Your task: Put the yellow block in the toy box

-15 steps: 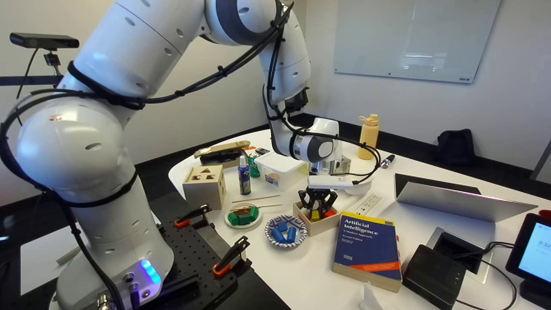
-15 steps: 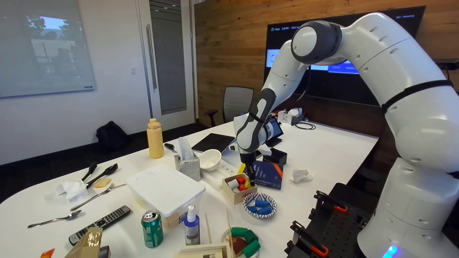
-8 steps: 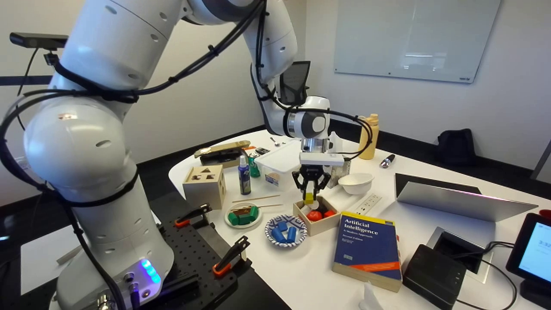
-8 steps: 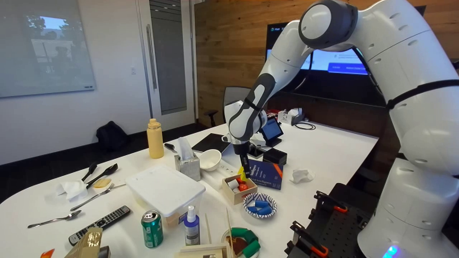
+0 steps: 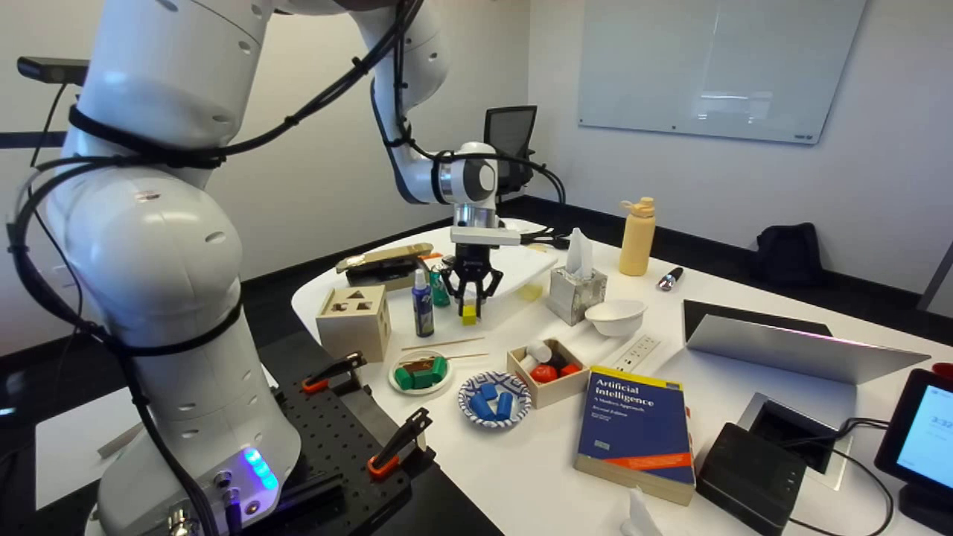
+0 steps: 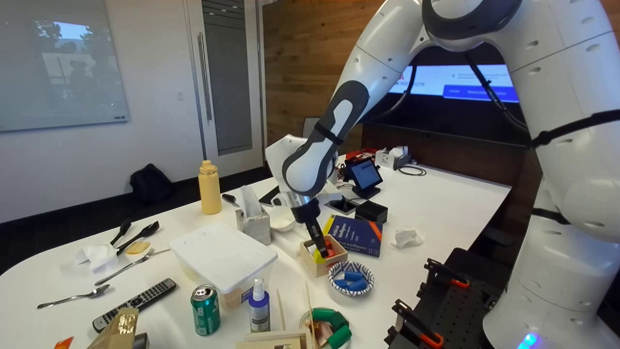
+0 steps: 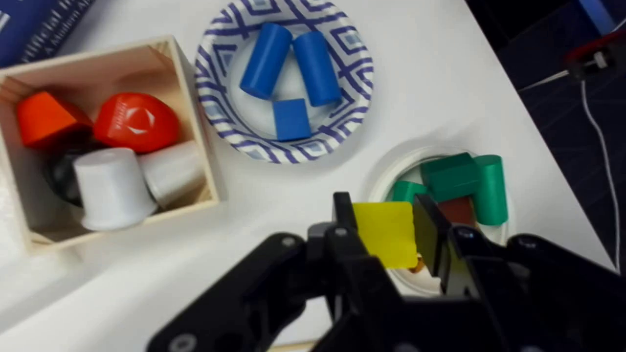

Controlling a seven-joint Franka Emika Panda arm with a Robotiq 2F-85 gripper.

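My gripper (image 5: 470, 310) is shut on the yellow block (image 5: 469, 318) and holds it in the air. In the wrist view the block (image 7: 386, 234) sits between the two black fingertips, above the plate of green blocks. It hangs below the fingertips in both exterior views, and in one of them the block (image 6: 319, 257) also shows in front of the open wooden box. The toy box (image 5: 351, 327), light-brown wood with dark shaped holes in its top, stands to the left of the gripper in an exterior view. Only part of the toy box (image 6: 273, 342) shows at a bottom edge.
An open wooden box (image 5: 555, 393) holds red and white things. A purple spray bottle (image 5: 423, 305) and green can (image 6: 206, 310) stand near the toy box. A plate of green blocks (image 5: 421, 374), a patterned bowl (image 5: 494, 424), thin sticks (image 5: 443, 344) and a lidded white bin (image 6: 223, 252) are around.
My gripper has lifted the yellow block up out of the open wooden box and carried it towards the toy box, leftwards in both exterior views. The other objects have stayed in place.
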